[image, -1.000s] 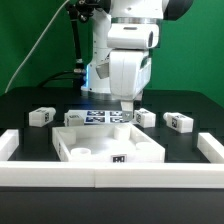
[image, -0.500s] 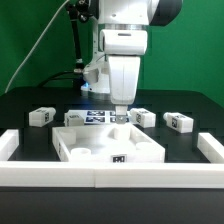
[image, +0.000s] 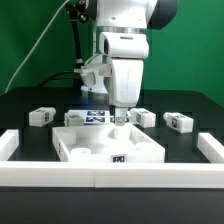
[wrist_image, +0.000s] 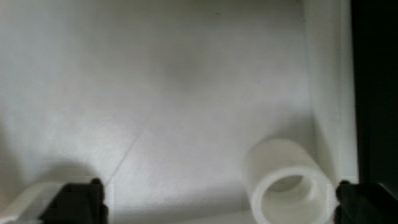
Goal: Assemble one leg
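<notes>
The large white square panel (image: 110, 146) lies in the middle of the table. Small white tagged legs lie behind it: two toward the exterior view's left (image: 41, 116) (image: 73, 118) and two toward its right (image: 146, 117) (image: 179, 122). My gripper (image: 120, 117) hangs just above the panel's back edge, open and empty. In the wrist view the gripper (wrist_image: 222, 203) shows its dark fingertips (wrist_image: 79, 200) wide apart over the panel's flat surface (wrist_image: 160, 90). A raised round hole (wrist_image: 285, 182) of the panel lies between them, nearer one finger. No leg shows in the wrist view.
The marker board (image: 98, 118) lies behind the panel, partly hidden by my gripper. Low white rails (image: 110, 176) border the table's front and both sides. A green backdrop stands behind the arm. The dark table (wrist_image: 368, 80) shows past the panel's rim.
My gripper has shifted a little toward the exterior view's left and come lower over the panel's back edge. The legs and panel have not moved.
</notes>
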Available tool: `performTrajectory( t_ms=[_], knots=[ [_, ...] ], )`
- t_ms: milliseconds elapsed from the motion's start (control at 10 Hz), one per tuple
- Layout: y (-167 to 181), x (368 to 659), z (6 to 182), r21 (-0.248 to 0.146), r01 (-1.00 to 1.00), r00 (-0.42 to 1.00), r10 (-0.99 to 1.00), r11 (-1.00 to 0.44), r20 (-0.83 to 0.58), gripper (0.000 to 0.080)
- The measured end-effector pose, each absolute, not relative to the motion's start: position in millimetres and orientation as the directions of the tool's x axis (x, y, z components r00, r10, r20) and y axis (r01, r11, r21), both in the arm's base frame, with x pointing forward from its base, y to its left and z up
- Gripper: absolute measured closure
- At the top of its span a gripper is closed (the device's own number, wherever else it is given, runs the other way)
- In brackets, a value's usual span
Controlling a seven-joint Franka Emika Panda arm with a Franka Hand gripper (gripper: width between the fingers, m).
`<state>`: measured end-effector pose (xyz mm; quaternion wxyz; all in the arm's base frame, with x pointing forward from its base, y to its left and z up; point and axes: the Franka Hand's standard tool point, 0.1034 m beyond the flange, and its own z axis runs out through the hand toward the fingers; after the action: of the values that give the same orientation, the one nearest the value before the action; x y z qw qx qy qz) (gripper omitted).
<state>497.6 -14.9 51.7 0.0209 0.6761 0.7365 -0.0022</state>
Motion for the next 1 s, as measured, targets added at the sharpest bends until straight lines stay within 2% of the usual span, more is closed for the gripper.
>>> performTrajectory(
  t_ms=[400,700,1000],
  knots=[
    [-39.0,485.7,43.7,-0.011,0.966,-0.259,0.965,0.259,-0.029,0.015],
    [-42.6,475.8,35.0,-0.032,0.964,-0.266,0.964,0.265,-0.019,0.015],
    [-40.1,463.4,12.9,-0.07,0.964,-0.257,0.966,0.257,0.001,0.015]
  ],
)
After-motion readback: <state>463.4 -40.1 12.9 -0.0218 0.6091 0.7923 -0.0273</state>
